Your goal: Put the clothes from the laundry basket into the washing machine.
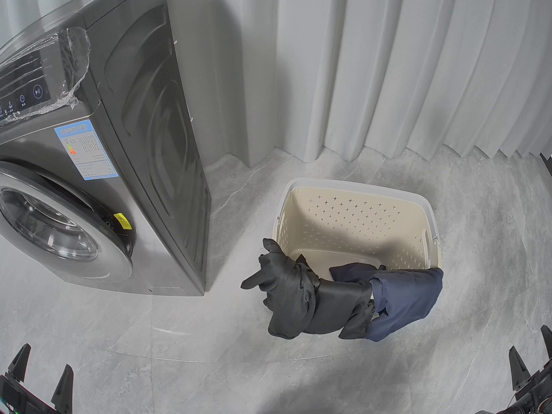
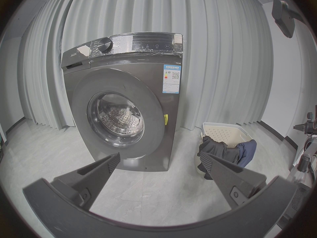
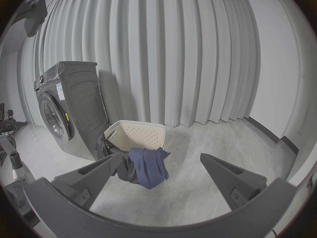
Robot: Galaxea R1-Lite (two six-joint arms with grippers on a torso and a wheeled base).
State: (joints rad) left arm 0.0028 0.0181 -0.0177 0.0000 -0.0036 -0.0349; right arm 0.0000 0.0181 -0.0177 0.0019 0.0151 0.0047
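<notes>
Hanging over the near rim of the laundry basket (image 1: 355, 198) are the clothes, a dark grey garment (image 1: 302, 303) and a navy garment (image 1: 405, 299), bunched side by side and touching. Together their long axis runs left to right across the lower middle of the head view, along that rim. One grey sleeve end pokes out to the left, towards the washing machine (image 1: 144, 122). The navy piece closes off the right end and droops down the basket's outer wall.

The washing machine fills the upper left, its round door (image 1: 54, 228) standing slightly ajar from the front. A strip of bare floor (image 1: 230, 225) separates the machine's corner from the basket. The curtain (image 1: 374, 58) hangs close behind the basket, at the top of the frame.

Both grippers sit low. The left gripper (image 1: 45, 369) is in the bottom left corner with its jaws spread wide, and the right gripper (image 1: 529, 346) is in the bottom right corner, also wide and holding nothing. The clothes lie between them and higher in the frame, well apart from each, with open floor all around.
</notes>
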